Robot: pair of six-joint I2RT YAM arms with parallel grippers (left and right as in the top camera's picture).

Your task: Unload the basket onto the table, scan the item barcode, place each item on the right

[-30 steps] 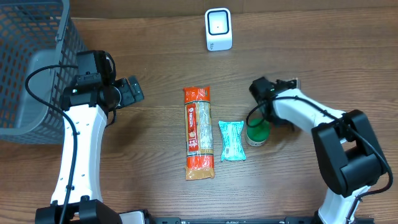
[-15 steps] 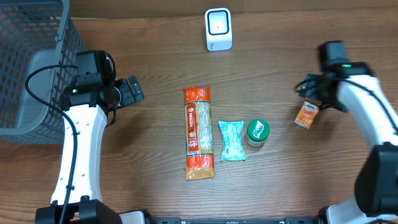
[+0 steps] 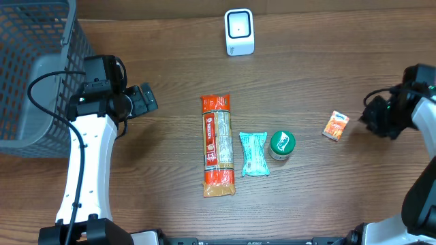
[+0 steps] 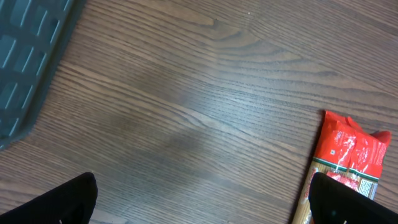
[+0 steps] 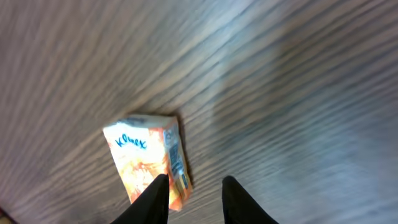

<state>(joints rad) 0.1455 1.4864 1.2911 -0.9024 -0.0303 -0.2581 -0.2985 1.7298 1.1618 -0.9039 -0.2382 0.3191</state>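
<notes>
right gripper (image 5: 196, 182): narrow, empty | orange box (image 5: 140, 155): just ahead of its fingertips | risk: you'll knock it away (jaws too narrow to straddle)

A small orange box (image 3: 336, 126) lies flat, printed face up; the white scanner (image 3: 239, 32) stands upright, well apart from it.
</notes>
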